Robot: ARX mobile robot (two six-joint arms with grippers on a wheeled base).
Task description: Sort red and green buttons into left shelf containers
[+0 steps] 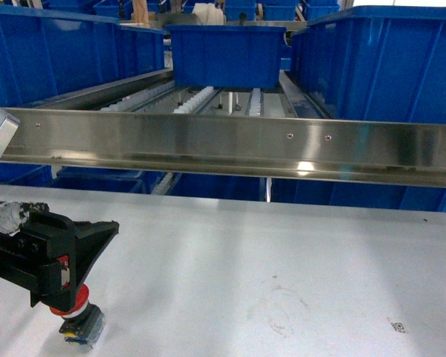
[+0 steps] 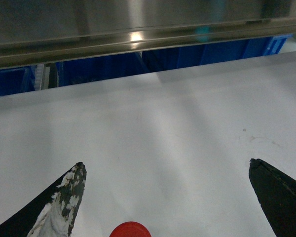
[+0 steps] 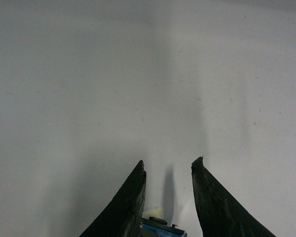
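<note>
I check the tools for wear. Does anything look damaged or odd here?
Yes. In the left wrist view, one finger of the left hand has a chipped, white-flaking surface; the other finger is plain black. The white table shows faint scuff marks.

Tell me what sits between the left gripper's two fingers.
In the left wrist view, the red button sits low between the open left gripper fingers; the rest of the gap is bare white table.
</note>
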